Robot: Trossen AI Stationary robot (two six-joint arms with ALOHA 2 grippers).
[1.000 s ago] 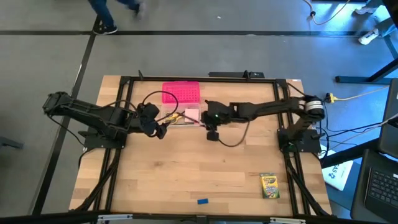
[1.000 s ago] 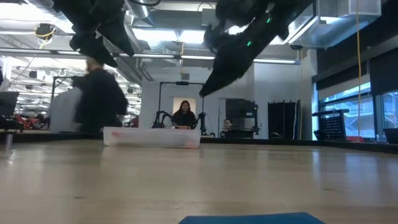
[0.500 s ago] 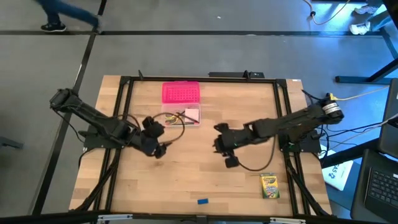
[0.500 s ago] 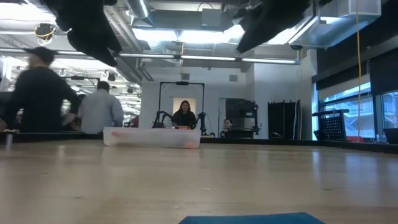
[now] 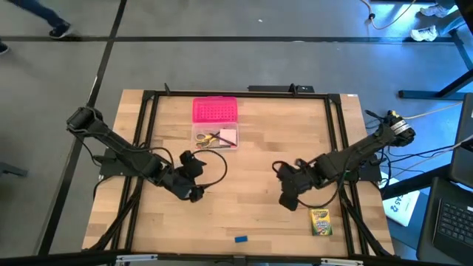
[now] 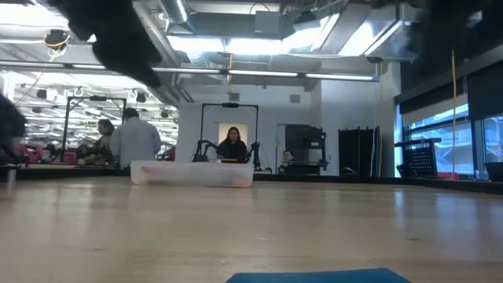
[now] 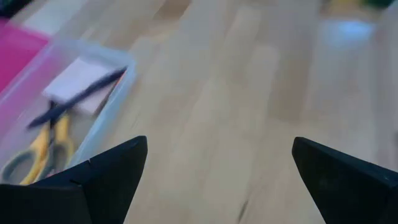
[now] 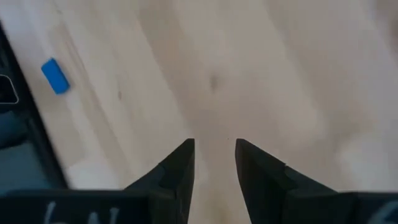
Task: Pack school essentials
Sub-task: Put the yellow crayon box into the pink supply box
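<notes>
— Green-yellow, that one crayon box (image 5: pixel 319 220): where's it sitting for you?
— Just beside your right gripper (image 5: pixel 287 199), whose fingers are nearly closed and hold nothing. One blue eraser (image 5: pixel 241 239) lies near. Your left gripper (image 5: pixel 194 193), spread wide, is empty; scissors (image 7: pixel 38 149) lie boxed.

- No text, label, brand, number or sign can be read in any view.
- Crayon box (image 5: pixel 320 221), just beside the right gripper (image 5: pixel 287 200) on the table: green and yellow printing on its face, lettering too small to make out.
- Pink lid (image 5: pixel 215 110), well beyond the left gripper (image 5: pixel 196 193): dotted pattern only, no legible marking.
- Right wrist view: pale strokes on the gripper body at the frame edge, not legible.
</notes>
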